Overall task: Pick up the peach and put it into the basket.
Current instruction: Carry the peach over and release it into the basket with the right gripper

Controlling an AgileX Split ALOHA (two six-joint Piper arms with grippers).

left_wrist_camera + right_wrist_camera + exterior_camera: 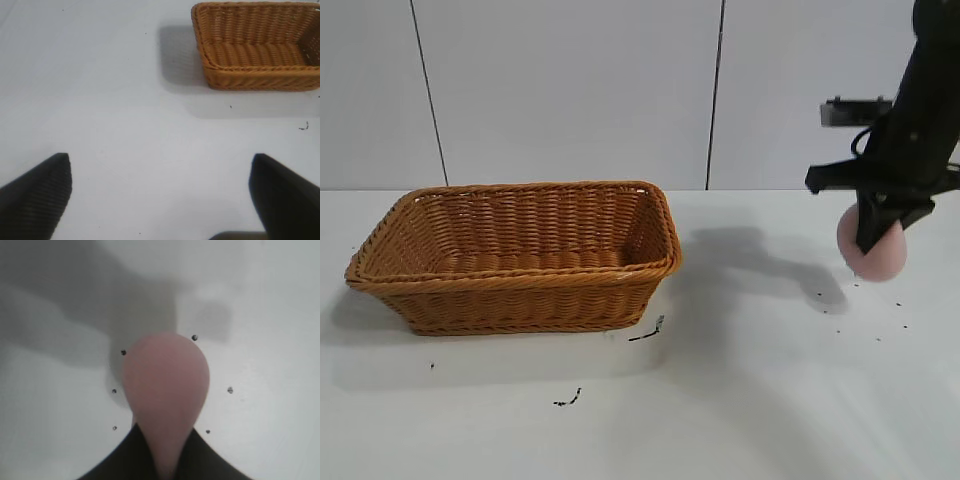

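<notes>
Exterior view: my right gripper [876, 238] is clenched on the peach [873, 250] near the bench's right edge, fingers coming down over its top so the round body hangs below. It looks just clear of the bench [770, 400], w/ a shadow underneath. The basket [520, 262] sits toward the left edge, open side up, well apart from the peach, so I judge a long carry across is next.

Left wrist view: my left gripper [160, 192] is released, fingers spread wide over bare bench, holding nothing; basket [257, 45] farther off. That arm is parked, out of the way.

Right wrist view: peach [166, 390] pinched at its tapered end between my fingertips [125, 457], fat end pointing away toward the bench. Grip looks narrow; it could slip.
</notes>
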